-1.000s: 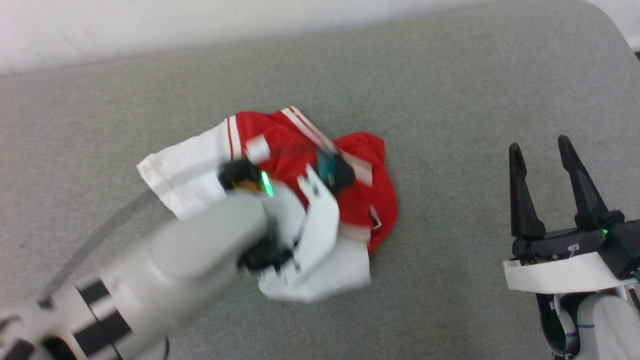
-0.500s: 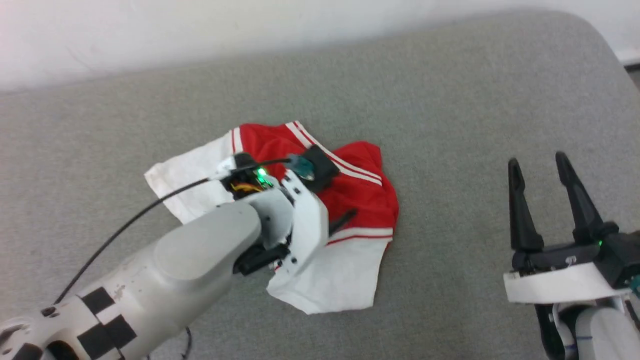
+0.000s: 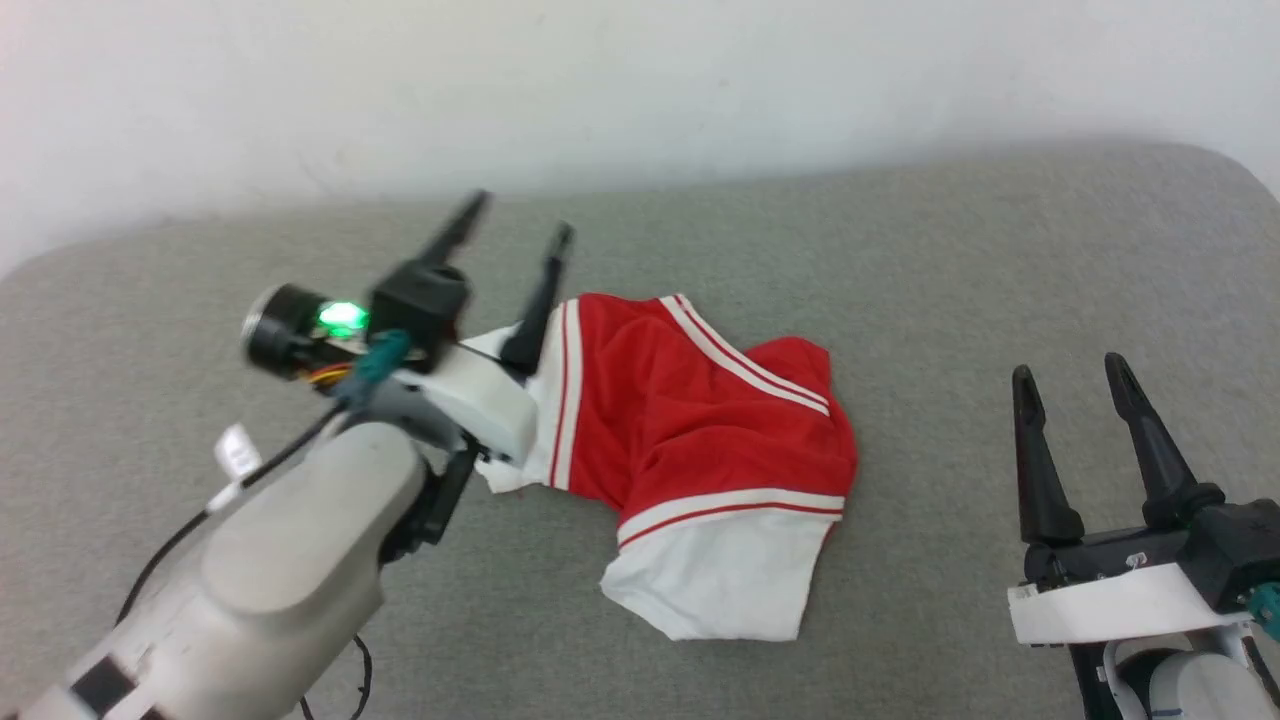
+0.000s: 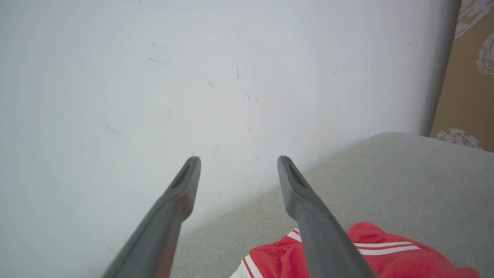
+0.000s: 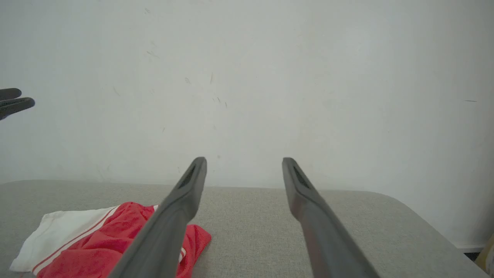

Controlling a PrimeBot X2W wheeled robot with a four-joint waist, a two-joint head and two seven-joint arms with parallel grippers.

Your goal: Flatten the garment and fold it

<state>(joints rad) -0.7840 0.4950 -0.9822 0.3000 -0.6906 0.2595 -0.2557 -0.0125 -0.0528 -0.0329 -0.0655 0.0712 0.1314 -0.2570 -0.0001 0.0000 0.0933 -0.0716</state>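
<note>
Flattening looks due: red, white-sleeved jersey T-shirt lies crumpled on grey cloth bench, four o'clock from my left end effector. It and my right end effector gape empty; next, pinch opposite edges.

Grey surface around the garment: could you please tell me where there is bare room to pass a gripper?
Bare grey surface lies between the garment and the right gripper, along the far strip up to the wall, and at the near edge in front of it. It is crowded on the left, where the left gripper and its forearm overlap the garment.
</note>
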